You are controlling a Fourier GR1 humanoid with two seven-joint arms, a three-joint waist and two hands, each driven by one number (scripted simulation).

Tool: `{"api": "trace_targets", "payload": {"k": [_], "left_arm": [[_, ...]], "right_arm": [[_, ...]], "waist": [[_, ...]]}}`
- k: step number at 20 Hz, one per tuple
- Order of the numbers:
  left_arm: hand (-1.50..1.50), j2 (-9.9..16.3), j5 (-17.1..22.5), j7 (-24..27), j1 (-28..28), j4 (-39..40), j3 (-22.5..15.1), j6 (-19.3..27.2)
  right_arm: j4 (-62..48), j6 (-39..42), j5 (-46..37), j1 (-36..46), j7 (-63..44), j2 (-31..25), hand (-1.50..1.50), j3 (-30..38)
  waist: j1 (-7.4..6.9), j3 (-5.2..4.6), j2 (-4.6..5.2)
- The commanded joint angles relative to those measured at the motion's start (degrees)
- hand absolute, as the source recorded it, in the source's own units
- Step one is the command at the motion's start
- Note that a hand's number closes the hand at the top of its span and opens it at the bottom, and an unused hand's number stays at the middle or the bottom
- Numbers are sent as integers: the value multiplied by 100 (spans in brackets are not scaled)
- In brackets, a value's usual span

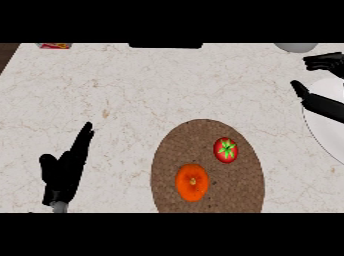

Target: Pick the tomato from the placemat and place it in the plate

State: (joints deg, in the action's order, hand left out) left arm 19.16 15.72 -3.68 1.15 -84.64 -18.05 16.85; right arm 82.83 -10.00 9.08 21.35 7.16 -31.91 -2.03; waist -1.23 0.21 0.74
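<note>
A red tomato (226,149) with a green stem lies on the round brown placemat (182,137), toward its upper right. A white plate (330,97) sits at the counter's right edge, partly cut off by the view. My right hand (330,106) hovers over the plate, fingers spread and relaxed, holding nothing; it is up and to the right of the tomato. My left hand (66,169) rests open at the lower left, fingers pointing up, well left of the placemat.
An orange fruit (192,182) lies on the placemat just below-left of the tomato. At the far edge are a red-and-yellow item (54,46), a dark object (165,45) and a white bowl (298,47).
</note>
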Motion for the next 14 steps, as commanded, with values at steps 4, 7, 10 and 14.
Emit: {"api": "trace_targets", "payload": {"k": [4, 7, 10, 14], "left_arm": [[0, -242, 384, -703, -361, 295, 148, -356], [0, -217, 374, -989, -452, 295, 257, -353], [0, -434, 222, -638, -179, 343, 99, -190], [0, -317, 260, -586, -144, 401, 211, -336]], "right_arm": [[-886, 564, 224, -99, 1464, 511, -150, 280], [-46, 766, 39, -532, 963, 243, -150, 78], [-448, 1637, -55, -4, 394, -814, -150, 107], [-65, 2071, -645, 33, -264, -1103, -150, -678]], "waist": [[106, -17, -60], [168, -22, -82], [140, -27, -72], [143, -36, -80]]}}
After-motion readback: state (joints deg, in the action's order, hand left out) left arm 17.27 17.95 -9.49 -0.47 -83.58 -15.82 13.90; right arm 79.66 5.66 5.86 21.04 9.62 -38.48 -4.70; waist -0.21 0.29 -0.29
